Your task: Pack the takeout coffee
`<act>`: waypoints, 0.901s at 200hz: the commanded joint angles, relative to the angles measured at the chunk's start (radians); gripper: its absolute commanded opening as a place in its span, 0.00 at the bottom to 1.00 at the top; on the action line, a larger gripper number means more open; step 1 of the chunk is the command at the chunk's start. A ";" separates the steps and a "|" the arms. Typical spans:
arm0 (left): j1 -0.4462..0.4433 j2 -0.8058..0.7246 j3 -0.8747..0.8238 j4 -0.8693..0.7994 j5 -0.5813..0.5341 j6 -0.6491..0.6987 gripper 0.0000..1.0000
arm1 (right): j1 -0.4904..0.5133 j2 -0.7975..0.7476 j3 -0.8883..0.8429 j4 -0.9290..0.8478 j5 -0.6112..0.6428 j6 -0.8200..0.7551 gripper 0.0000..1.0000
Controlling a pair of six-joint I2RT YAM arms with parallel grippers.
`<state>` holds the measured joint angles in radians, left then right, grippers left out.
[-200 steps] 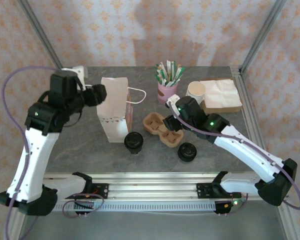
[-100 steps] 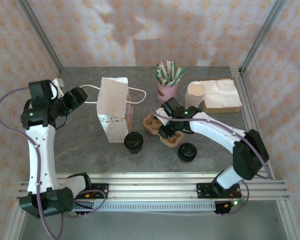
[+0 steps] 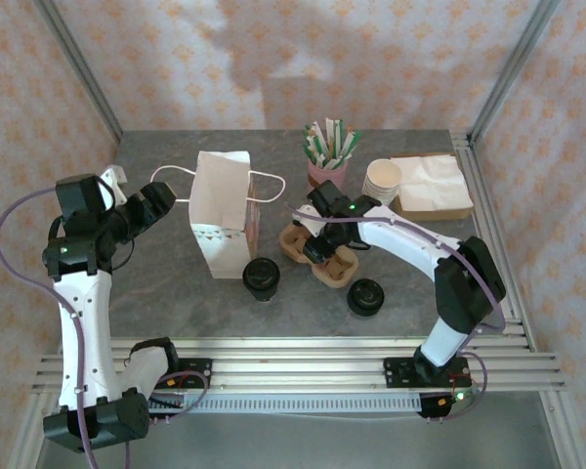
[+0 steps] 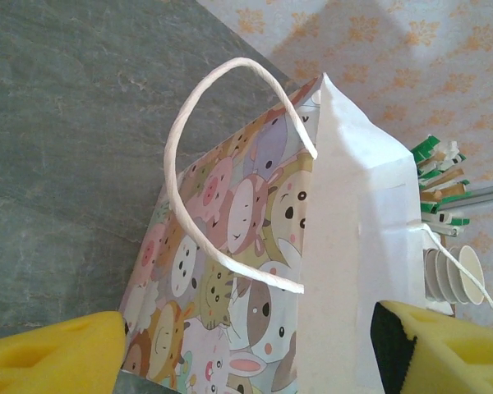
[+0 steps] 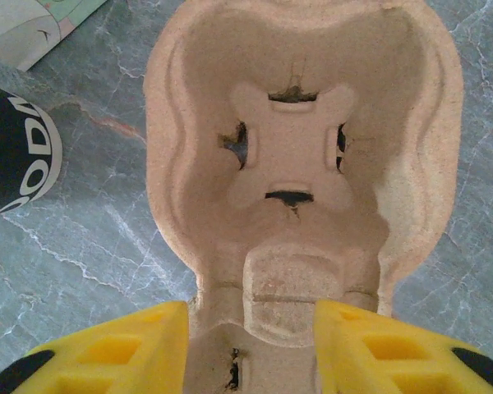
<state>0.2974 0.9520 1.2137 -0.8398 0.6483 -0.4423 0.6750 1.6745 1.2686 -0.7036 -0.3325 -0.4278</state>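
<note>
1. Status: packing has not visibly begun. Both coffees stand on the bench (image 3: pixel 156 283) with lids on, outside any container.
2. Left coffee cup (image 3: pixel 262 277): just beside the near right corner of the paper bag (image 3: pixel 223 210).
3. Right coffee cup (image 3: pixel 365 296): near the cup carrier (image 3: pixel 317 258), on its near right side and apart from it.
4. Cup carrier: no cup sits in it in the top view. The well seen from the right wrist is bare pulp.
5. Right tool (image 5: pixel 251 349): low over the carrier, its 2 fingers on either side of the centre post and close against it. It cannot be told whether they clamp the post or only flank it.
6. Left tool (image 3: pixel 159 202): fingers apart, holding nothing, at the left side of the bag. From the left wrist, the bag's printed side lies between the 2 fingers, and contact is not clear.
7. Bag: upright, with a handle loop out to each side. The top edge looks spread rather than pinched narrow.
8. Judgement, remaining work:
   - The 2 cups go into the carrier's wells.
   - The loaded carrier then presumably goes into the bag, whose mouth is already open.
   - The carrier must stay level so that neither cup tips.
   - All placement steps are outstanding, so the task is near its outset.
</note>
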 commanded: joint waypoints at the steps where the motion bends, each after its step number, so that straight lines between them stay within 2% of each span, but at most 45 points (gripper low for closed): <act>1: 0.009 -0.014 0.005 -0.007 0.020 0.027 0.80 | -0.007 0.023 0.035 -0.034 0.033 -0.029 0.45; 71: 0.009 -0.012 0.006 -0.019 0.031 0.029 0.81 | -0.006 0.062 0.055 -0.059 0.099 -0.054 0.47; 180: 0.010 -0.015 0.001 -0.012 0.038 0.020 0.81 | -0.008 0.105 0.081 -0.069 0.076 -0.055 0.47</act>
<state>0.2974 0.9504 1.2137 -0.8410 0.6563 -0.4370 0.6720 1.7634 1.3136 -0.7448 -0.2550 -0.4694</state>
